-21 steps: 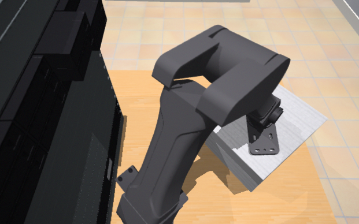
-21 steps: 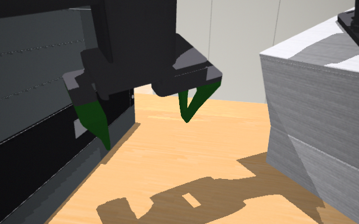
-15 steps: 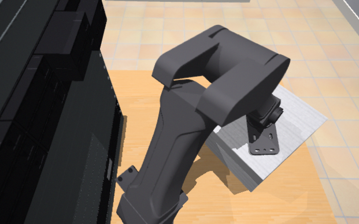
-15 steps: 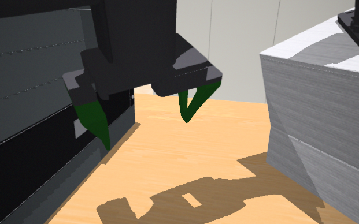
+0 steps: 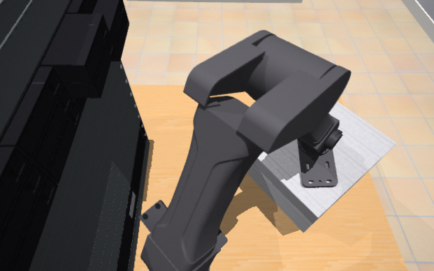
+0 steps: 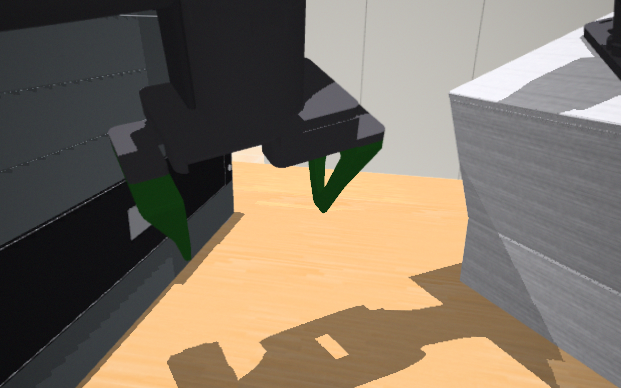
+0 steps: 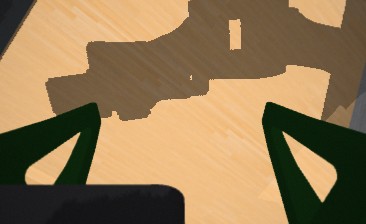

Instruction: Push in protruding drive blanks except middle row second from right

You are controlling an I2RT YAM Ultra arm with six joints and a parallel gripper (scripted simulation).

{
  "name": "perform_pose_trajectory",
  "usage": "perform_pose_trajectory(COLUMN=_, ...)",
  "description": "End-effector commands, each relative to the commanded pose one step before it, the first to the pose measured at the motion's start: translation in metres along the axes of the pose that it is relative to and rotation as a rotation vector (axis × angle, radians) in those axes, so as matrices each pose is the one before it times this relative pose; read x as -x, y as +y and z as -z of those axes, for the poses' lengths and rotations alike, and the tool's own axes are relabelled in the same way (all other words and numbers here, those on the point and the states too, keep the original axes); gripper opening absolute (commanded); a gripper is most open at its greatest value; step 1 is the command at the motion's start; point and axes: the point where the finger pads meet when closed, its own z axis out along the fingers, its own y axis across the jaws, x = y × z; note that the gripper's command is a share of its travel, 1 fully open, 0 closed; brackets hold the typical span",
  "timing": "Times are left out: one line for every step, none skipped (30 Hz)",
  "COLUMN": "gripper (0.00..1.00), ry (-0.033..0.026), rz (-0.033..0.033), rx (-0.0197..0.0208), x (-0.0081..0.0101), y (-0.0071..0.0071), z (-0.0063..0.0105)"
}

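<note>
The dark rack (image 5: 84, 160) (image 6: 56, 120) stands upright at the left. In the top view, one drive blank (image 5: 75, 40) near the top of the picture sticks out clearly beyond the neighbouring blanks (image 5: 32, 101). The rows are seen steeply from above, so the lower rows and the exact depth of the other blanks cannot be told. My gripper (image 6: 255, 235) (image 7: 181, 111) is open and empty, with its green fingers pointing down in front of the rack's lower front. One finger is close to the rack in the exterior view; contact cannot be told. The fingertips are outside the top view.
The arm's base plate (image 5: 319, 174) sits on a grey block (image 5: 357, 140) (image 6: 531, 165) to the right, across from the rack. The wooden table top (image 5: 172, 119) (image 6: 316, 255) (image 7: 184, 150) lies between them and carries the arm's shadow. The folded arm (image 5: 221, 167) stands between block and rack.
</note>
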Motion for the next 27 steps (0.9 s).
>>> perform_pose_trajectory(gripper=1.00, ry=-0.00472, rz=-0.00330, rx=0.00992, x=0.00175, y=0.00229, z=0.00278)
perform_pose_trajectory(gripper=1.00, ry=0.00000, rz=0.00000, rx=0.00000, x=0.00000, y=0.00000, z=0.00000)
perform_pose_trajectory(gripper=1.00, ry=0.00000, rz=0.00000, rx=0.00000, x=0.00000, y=0.00000, z=0.00000)
perform_pose_trajectory(gripper=1.00, ry=0.00000, rz=0.00000, rx=0.00000, x=0.00000, y=0.00000, z=0.00000)
perform_pose_trajectory(gripper=1.00, ry=0.00000, rz=0.00000, rx=0.00000, x=0.00000, y=0.00000, z=0.00000)
perform_pose_trajectory(gripper=1.00, ry=0.00000, rz=0.00000, rx=0.00000, x=0.00000, y=0.00000, z=0.00000)
perform_pose_trajectory(gripper=1.00, ry=0.00000, rz=0.00000, rx=0.00000, x=0.00000, y=0.00000, z=0.00000)
perform_pose_trajectory(gripper=1.00, ry=0.00000, rz=0.00000, rx=0.00000, x=0.00000, y=0.00000, z=0.00000)
perform_pose_trajectory(gripper=1.00, ry=0.00000, rz=0.00000, rx=0.00000, x=0.00000, y=0.00000, z=0.00000)
perform_pose_trajectory(gripper=1.00, ry=0.00000, rz=0.00000, rx=0.00000, x=0.00000, y=0.00000, z=0.00000)
perform_pose_trajectory(gripper=1.00, ry=0.00000, rz=0.00000, rx=0.00000, x=0.00000, y=0.00000, z=0.00000)
perform_pose_trajectory(gripper=1.00, ry=0.00000, rz=0.00000, rx=0.00000, x=0.00000, y=0.00000, z=0.00000)
perform_pose_trajectory(gripper=1.00, ry=0.00000, rz=0.00000, rx=0.00000, x=0.00000, y=0.00000, z=0.00000)
perform_pose_trajectory(gripper=1.00, ry=0.00000, rz=-0.00001, rx=0.00001, x=0.00000, y=0.00000, z=0.00000)
perform_pose_trajectory(gripper=1.00, ry=0.00003, rz=-0.00004, rx=0.00005, x=0.00002, y=0.00000, z=0.00000)
perform_pose_trajectory(gripper=1.00, ry=0.00008, rz=-0.00011, rx=0.00014, x=0.00005, y=0.00001, z=0.00000)
perform_pose_trajectory(gripper=1.00, ry=0.00016, rz=-0.00022, rx=0.00027, x=0.00010, y=0.00001, z=0.00000)
perform_pose_trajectory(gripper=1.00, ry=0.00026, rz=-0.00036, rx=0.00045, x=0.00017, y=0.00002, z=0.00000)
perform_pose_trajectory(gripper=1.00, ry=0.00031, rz=-0.00053, rx=0.00067, x=0.00026, y=0.00002, z=0.00000)
perform_pose_trajectory(gripper=1.00, ry=0.00034, rz=-0.00074, rx=0.00093, x=0.00037, y=0.00004, z=0.00000)
perform_pose_trajectory(gripper=1.00, ry=0.00038, rz=-0.00098, rx=0.00124, x=0.00051, y=0.00005, z=0.00000)
perform_pose_trajectory(gripper=1.00, ry=0.00045, rz=-0.00124, rx=0.00159, x=0.00065, y=0.00006, z=0.00000)
perform_pose_trajectory(gripper=1.00, ry=0.00052, rz=-0.00153, rx=0.00197, x=0.00081, y=0.00008, z=0.00000)
perform_pose_trajectory(gripper=1.00, ry=0.00059, rz=-0.00203, rx=0.00234, x=0.00099, y=0.00008, z=0.00001)
perform_pose_trajectory(gripper=1.00, ry=0.00095, rz=-0.00106, rx=0.00164, x=0.00045, y=-0.00032, z=0.00027)
perform_pose_trajectory(gripper=1.00, ry=0.00104, rz=-0.00027, rx=0.00069, x=0.00037, y=-0.00072, z=0.00038)
perform_pose_trajectory(gripper=1.00, ry=0.00046, rz=0.00092, rx=-0.00246, x=0.00017, y=-0.00138, z=-0.00060)
